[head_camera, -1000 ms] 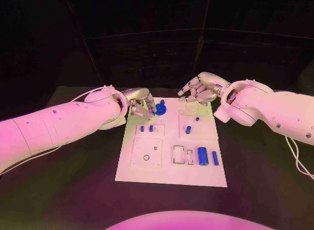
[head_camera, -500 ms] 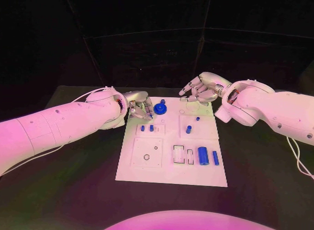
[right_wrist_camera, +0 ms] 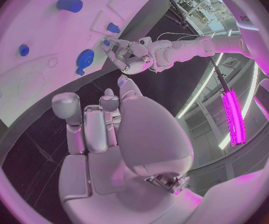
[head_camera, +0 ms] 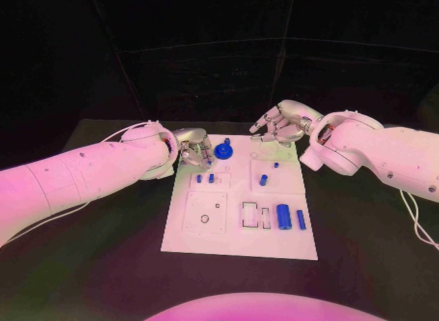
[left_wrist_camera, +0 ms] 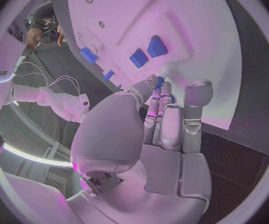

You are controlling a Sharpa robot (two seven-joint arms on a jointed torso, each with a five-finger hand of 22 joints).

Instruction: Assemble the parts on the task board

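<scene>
Task board [head_camera: 241, 246]: white plate, lay lengthwise in the middle of the black table [head_camera: 104, 267], between the two arms.

Blue round part [head_camera: 224, 152]: stood at the far end of the board, just beside the left hand. A second before, the fingers of that hand were touching or hiding its edge; in the present frame it stood a little apart from them and sat in the same place on the board. Judged seated and let go.

Other blue parts: two small pegs [head_camera: 205, 178] in the left panel, two pegs [head_camera: 263, 180] in the right panel, a thick cylinder [head_camera: 283, 217] and a slim one [head_camera: 300, 220] near the front edge. None had moved.

Left hand [head_camera: 193, 150]: had drawn back slightly toward the board's left edge; fingers curled loosely, holding a small blue part between thumb and fingertips.

Right hand [head_camera: 280, 126]: hovered over the far right corner of the board, unchanged in place, fingers bent and apart, nothing held.

Meaning for the task: one placement appears finished; the front cylinders probably remain to be fitted.
</scene>
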